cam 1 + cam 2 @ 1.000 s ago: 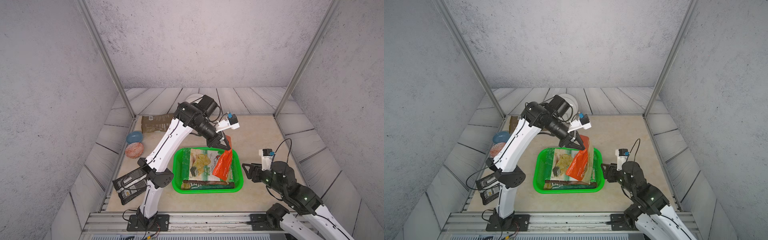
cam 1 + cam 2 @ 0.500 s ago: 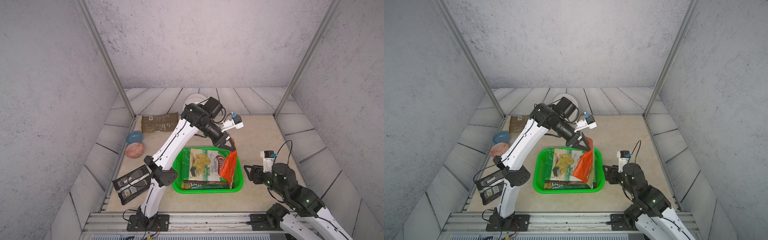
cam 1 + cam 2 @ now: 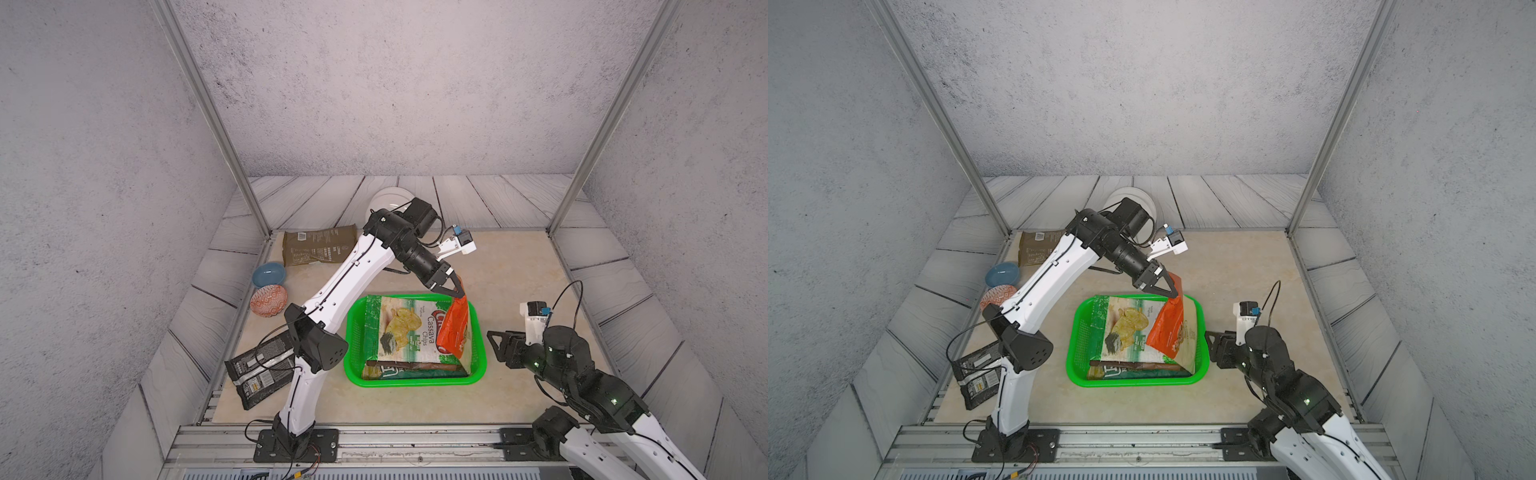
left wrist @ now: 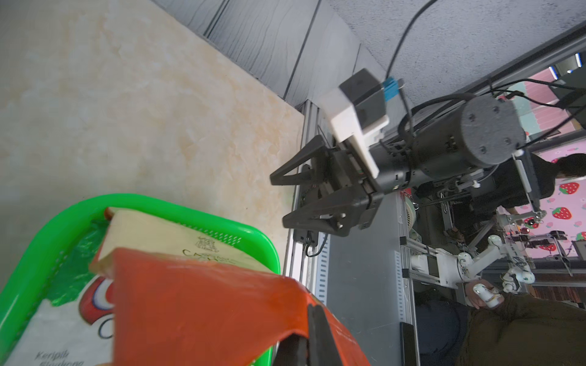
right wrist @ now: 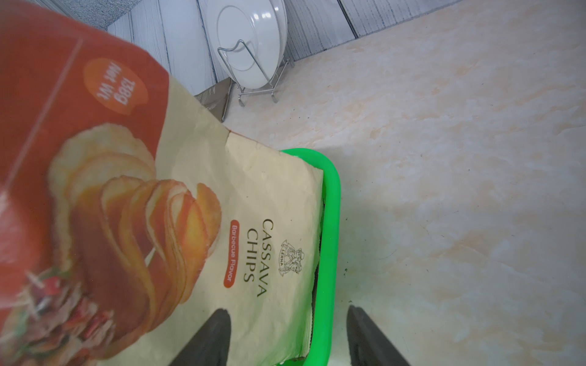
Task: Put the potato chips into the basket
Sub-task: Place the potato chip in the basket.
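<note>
The green basket (image 3: 415, 380) (image 3: 1133, 380) sits mid-table with a green-and-white chips bag (image 3: 399, 332) lying on top of others inside it. My left gripper (image 3: 459, 293) (image 3: 1173, 293) (image 4: 312, 309) is shut on the top edge of a cream-and-orange chips bag (image 3: 455, 328) (image 3: 1169, 328) (image 4: 206, 310) (image 5: 158, 206). That bag hangs over the basket's right side and its lower end reaches the pile. My right gripper (image 3: 492, 345) (image 3: 1210, 345) (image 5: 287, 312) stands open just right of the basket rim (image 5: 329, 221), holding nothing.
An olive bag (image 3: 320, 249) lies at the back left and a black bag (image 3: 259, 374) at the front left, partly under the left arm. A blue bowl (image 3: 269, 274) and a red-patterned bowl (image 3: 269, 300) sit by the left wall. White plates in a wire rack (image 5: 253, 41) stand at the back.
My left arm has carried the cream-and-orange bag a little to the right, over the basket's right side. The right gripper has barely moved.
</note>
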{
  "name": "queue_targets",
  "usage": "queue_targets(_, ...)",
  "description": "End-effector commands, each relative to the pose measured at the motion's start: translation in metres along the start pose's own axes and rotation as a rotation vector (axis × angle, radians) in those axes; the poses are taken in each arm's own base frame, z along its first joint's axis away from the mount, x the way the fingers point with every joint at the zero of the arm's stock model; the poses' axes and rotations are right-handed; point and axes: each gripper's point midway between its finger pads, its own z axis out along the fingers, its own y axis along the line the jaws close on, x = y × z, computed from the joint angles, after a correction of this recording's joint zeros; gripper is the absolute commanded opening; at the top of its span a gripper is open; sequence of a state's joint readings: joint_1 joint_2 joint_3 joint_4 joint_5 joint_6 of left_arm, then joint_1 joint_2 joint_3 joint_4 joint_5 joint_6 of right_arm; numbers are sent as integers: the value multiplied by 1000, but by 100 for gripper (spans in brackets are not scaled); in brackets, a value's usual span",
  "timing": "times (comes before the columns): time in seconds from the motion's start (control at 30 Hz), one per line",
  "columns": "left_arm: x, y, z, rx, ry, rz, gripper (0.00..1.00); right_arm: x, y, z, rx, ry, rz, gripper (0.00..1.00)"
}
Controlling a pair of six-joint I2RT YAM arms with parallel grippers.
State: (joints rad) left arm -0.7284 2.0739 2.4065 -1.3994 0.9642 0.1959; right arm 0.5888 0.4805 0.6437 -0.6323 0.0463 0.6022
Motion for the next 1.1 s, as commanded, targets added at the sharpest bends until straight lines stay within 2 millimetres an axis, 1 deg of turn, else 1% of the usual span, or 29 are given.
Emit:
queue_targets(0.0, 5, -4, -25, -74, -44, 80, 0, 1, 5, 4, -24, 11, -9, 63)
queue_targets(0.07, 13, 4, -31, -103, -52, 70, 2, 0, 7, 6, -31, 14, -11, 63)
queue_targets(0.1, 19, 6, -35, -121, -60, 71, 12, 1, 8, 8, -36, 17, -12, 63)
queue_targets(0.13, 25, 10, -38, -143, -60, 71, 19, 1, 9, 10, -40, 20, -13, 63)
queue_targets(0.2, 39, 15, -44, -190, -52, 80, 24, -1, 12, 13, -49, 24, -15, 63)
queue_targets(0.3, 59, 23, -59, -282, -60, 91, 44, 0, 18, 19, -67, 49, -29, 63)
queue_targets(0.33, 66, 29, -65, -317, -68, 75, 49, 0, 20, 21, -72, 59, -31, 63)
queue_targets(0.37, 71, 31, -72, -344, -87, 77, 55, -1, 22, 23, -77, 65, -33, 63)
queue_targets(0.4, 76, 35, -80, -382, -104, 74, 65, -1, 25, 26, -86, 75, -34, 63)
queue_targets(0.43, 79, 38, -90, -430, -128, 78, 73, 0, 27, 28, -96, 85, -34, 63)
queue_targets(0.5, 88, 43, -105, -508, -150, 78, 83, 0, 32, 32, -114, 99, -35, 63)
queue_targets(0.63, 103, 56, -133, -650, -183, 43, 85, 2, 35, 43, -113, 136, -45, 63)
queue_targets(0.7, 109, 61, -147, -708, -216, 7, 89, 3, 37, 49, -111, 162, -53, 63)
queue_targets(0.8, 121, 69, -166, -788, -261, -36, 93, 3, 43, 57, -123, 201, -58, 63)
queue_targets(0.83, 125, 72, -173, -814, -275, -54, 99, 4, 46, 60, -129, 217, -60, 63)
queue_targets(0.97, 144, 72, -198, -904, -328, -112, 98, 1, 52, 71, -131, 253, -57, 63)
queue_targets(1.07, 166, 76, -209, -970, -334, -147, 98, -4, 65, 78, -159, 278, -60, 63)
